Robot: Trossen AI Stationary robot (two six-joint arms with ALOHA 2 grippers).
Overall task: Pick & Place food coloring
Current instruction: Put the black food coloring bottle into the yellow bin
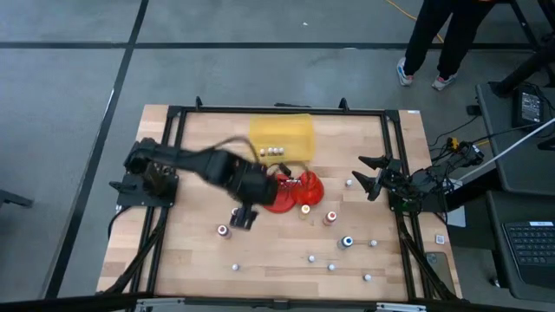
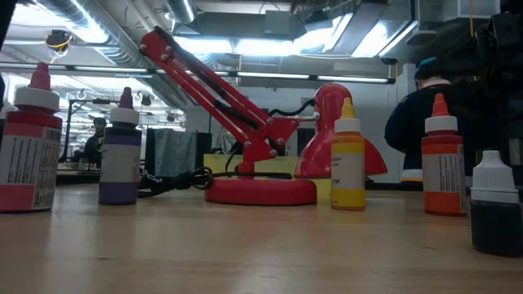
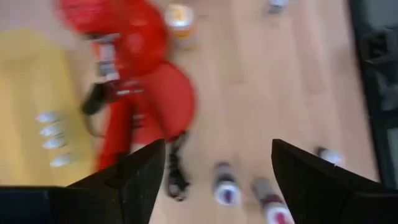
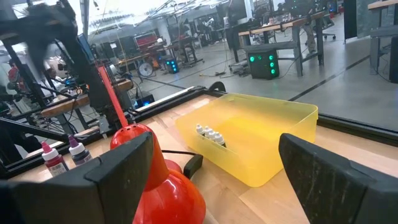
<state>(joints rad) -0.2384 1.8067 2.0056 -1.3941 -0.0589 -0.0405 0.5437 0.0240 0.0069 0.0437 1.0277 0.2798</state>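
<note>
Five larger dropper bottles stand upright on the wooden table. In the low view they are dark red (image 2: 29, 151), purple (image 2: 121, 159), yellow (image 2: 348, 167), orange-red (image 2: 443, 167) and blue (image 2: 494, 208). My left gripper (image 1: 244, 217) hovers open above the table's middle. The left wrist view shows the purple bottle (image 3: 226, 186) and the dark red bottle (image 3: 272, 210) below my left gripper (image 3: 217, 148), untouched. From above, the dark red bottle (image 1: 223, 230) stands just beside it. My right gripper (image 1: 373, 173) waits open near the table's right edge.
A yellow bin (image 1: 295, 130) at the far middle holds several small white pieces (image 1: 273, 151). A red cone-shaped thing with a long red arm and round base (image 1: 295, 192) stands in front of it, with a black cord. Smaller white-capped bottles stand scattered near the front. A person (image 1: 442, 39) stands beyond the table.
</note>
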